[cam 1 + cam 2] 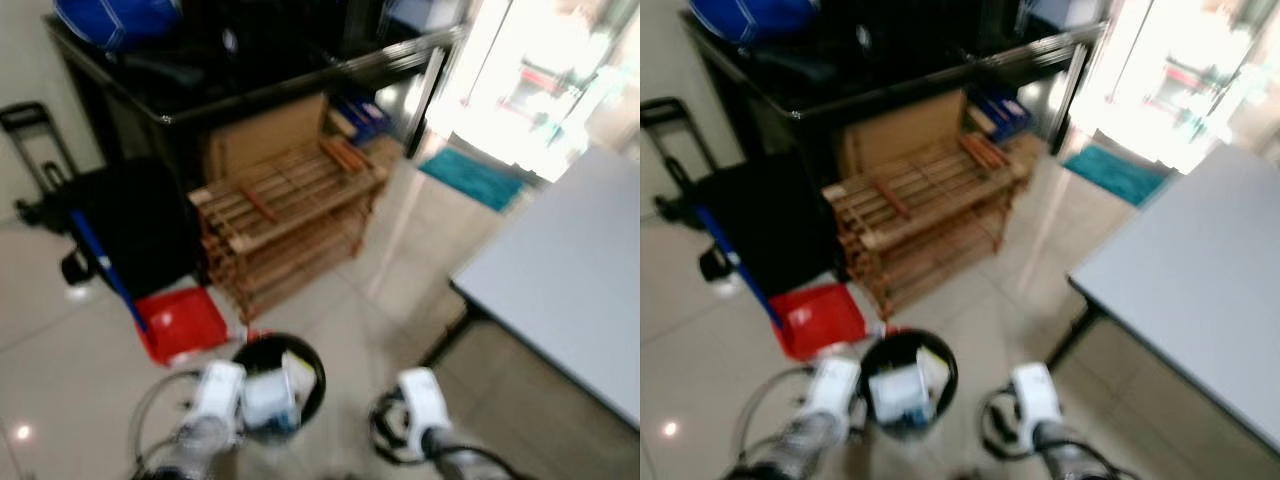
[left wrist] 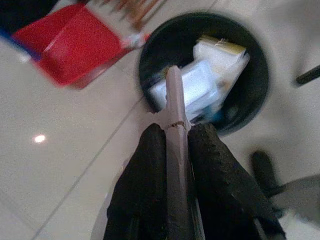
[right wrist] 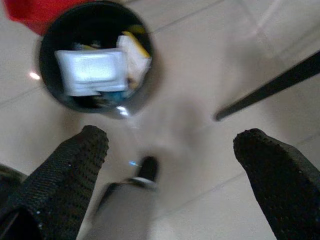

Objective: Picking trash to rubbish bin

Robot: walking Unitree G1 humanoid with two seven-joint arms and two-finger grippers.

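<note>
A round black rubbish bin (image 1: 305,352) stands on the tiled floor just ahead of me, with white packets (image 2: 200,80) and a yellow-edged wrapper (image 3: 134,56) inside. My left gripper (image 2: 172,131) is shut on a thin, pale pinkish flat strip of trash (image 2: 175,95), whose free end reaches over the bin's near rim. The left arm (image 1: 215,398) sits at the bin's left side. My right gripper (image 3: 172,145) is open with nothing between its fingers, held above the floor to the right of the bin. The head views are blurred.
A red dustpan (image 1: 182,322) with a blue handle lies left of the bin. A wooden slatted rack (image 1: 285,215) stands behind it against a black cabinet (image 1: 160,95). A grey table (image 1: 575,270) fills the right side, its dark leg (image 3: 270,85) near my right gripper.
</note>
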